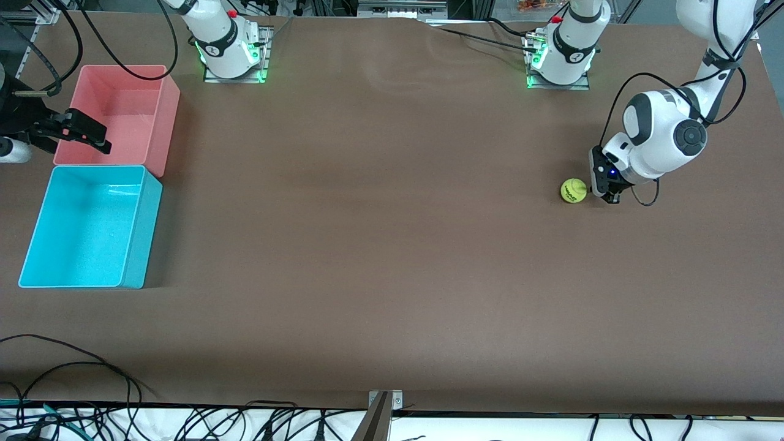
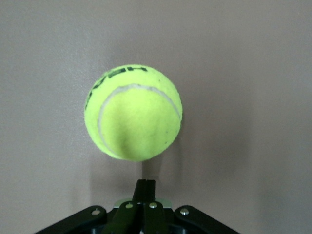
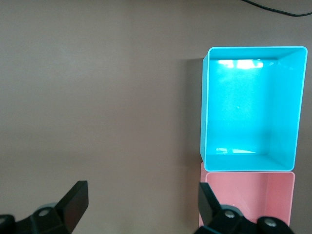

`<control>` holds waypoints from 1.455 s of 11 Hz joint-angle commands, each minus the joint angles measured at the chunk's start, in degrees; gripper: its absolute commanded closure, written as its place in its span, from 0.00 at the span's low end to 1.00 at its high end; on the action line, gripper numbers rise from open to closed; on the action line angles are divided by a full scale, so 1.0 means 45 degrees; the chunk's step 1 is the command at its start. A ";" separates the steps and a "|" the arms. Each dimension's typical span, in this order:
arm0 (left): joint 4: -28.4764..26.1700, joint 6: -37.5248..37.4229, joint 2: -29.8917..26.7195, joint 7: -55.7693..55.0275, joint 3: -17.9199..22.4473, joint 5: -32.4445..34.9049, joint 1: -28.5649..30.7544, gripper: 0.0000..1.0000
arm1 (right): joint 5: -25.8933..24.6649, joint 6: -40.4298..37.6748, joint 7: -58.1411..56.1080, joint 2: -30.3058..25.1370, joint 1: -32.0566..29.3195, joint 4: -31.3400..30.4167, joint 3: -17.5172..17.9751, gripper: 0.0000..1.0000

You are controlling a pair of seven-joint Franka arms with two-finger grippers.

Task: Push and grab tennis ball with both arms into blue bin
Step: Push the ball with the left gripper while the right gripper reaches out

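Bins sit bare: you see blue bin [image 1: 92,229] beside pink bin [image 1: 122,116]; right gripper [image 1: 76,131] spread above, left gripper [image 1: 606,187] pressed together beside fuzzy tennis ball [image 1: 573,190]

A robotics lab: two arms [image 1: 664,131] bolted on base plates [image 1: 236,76] to a brown-covered worktop [image 1: 380,245], aluminium framing [image 1: 401,7] along its edge, loose black cables [image 1: 67,367] trailing nearest the camera.

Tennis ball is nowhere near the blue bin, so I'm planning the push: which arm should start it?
Left. Its hand, fingers together, sits low beside the tennis ball. The right hand waits open over the pink bin, beside the blue bin.
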 commanded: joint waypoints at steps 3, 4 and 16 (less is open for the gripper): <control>0.0138 0.0123 0.0433 -0.0031 -0.0738 -0.1421 -0.0294 1.00 | 0.0058 0.0014 0.0186 -0.0041 -0.0011 -0.0020 0.0032 0.00; 0.0176 0.0143 0.0511 -0.0808 -0.1614 -0.2181 -0.0411 1.00 | 0.0057 0.0014 0.0186 -0.0041 -0.0011 -0.0020 0.0032 0.00; 0.0919 -0.0538 -0.0403 -0.6914 -0.4045 -0.1193 -0.0630 1.00 | 0.0018 0.0285 -0.0048 0.1242 0.0008 0.0000 0.0032 0.00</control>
